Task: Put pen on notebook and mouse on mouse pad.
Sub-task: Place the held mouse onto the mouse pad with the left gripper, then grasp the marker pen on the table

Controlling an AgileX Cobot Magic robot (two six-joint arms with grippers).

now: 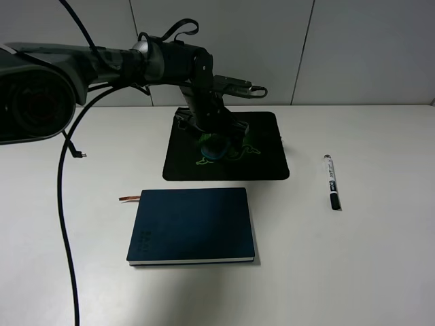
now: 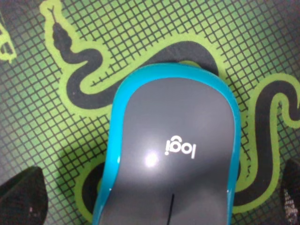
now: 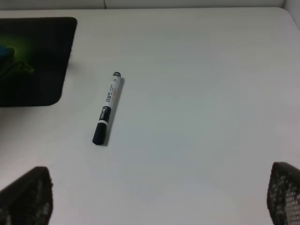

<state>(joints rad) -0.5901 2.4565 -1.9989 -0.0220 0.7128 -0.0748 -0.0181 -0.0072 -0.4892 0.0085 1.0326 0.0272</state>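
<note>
The grey-topped, teal-sided mouse (image 2: 173,150) rests on the black mouse pad (image 2: 262,28) with its green snake logo. My left gripper (image 2: 157,197) is open and straddles it, and mat shows between each finger (image 2: 23,199) and the mouse's sides. From above, the left gripper (image 1: 216,139) hangs over the mouse (image 1: 214,151) in the middle of the mouse pad (image 1: 268,163). The dark teal notebook (image 1: 192,225) lies shut in front of the pad. The pen (image 1: 332,181) lies on the table to the right. Below the open, empty right gripper (image 3: 154,197), the pen (image 3: 107,108) lies on bare table.
A black cable (image 1: 64,204) loops down the left of the white table (image 1: 353,258), with a loose connector end (image 1: 82,155). My dark left arm (image 1: 30,95) fills the upper left. A brown ribbon bookmark (image 1: 129,199) sticks out of the notebook's left corner.
</note>
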